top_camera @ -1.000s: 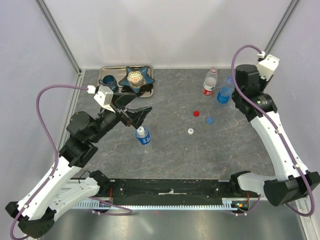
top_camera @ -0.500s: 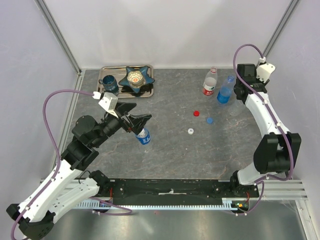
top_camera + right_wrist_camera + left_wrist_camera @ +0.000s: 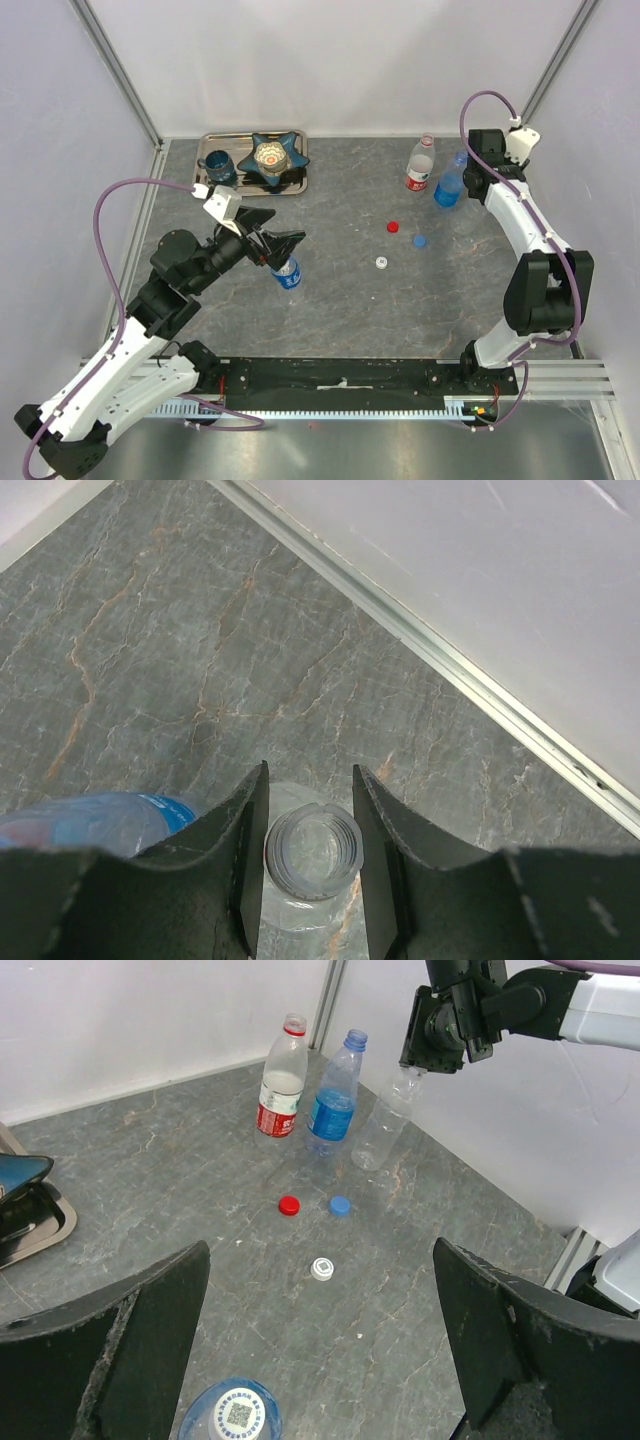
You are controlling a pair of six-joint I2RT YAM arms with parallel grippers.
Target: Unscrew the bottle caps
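Grey veined stone table (image 3: 340, 310), matte, with plain white walls (image 3: 330, 60) around it. The red cap (image 3: 393, 226) lies loose mid-table. The blue cap (image 3: 419, 240) is just right of it and a white cap (image 3: 381, 263) just nearer, all small round plastic. Beyond the red cap stand the red-labelled bottle (image 3: 421, 163) and blue bottle (image 3: 449, 182), clear and open-mouthed. Further right, the right gripper (image 3: 310, 820) pinches the bare threaded neck of a plain bottle (image 3: 385, 1125). Left of the red cap, the left gripper (image 3: 320, 1260) hangs spread wide over a white-capped short bottle (image 3: 287, 272).

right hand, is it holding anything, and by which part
The right hand grips the plain clear bottle by its open, capless neck. The left hand is open, holding nothing.
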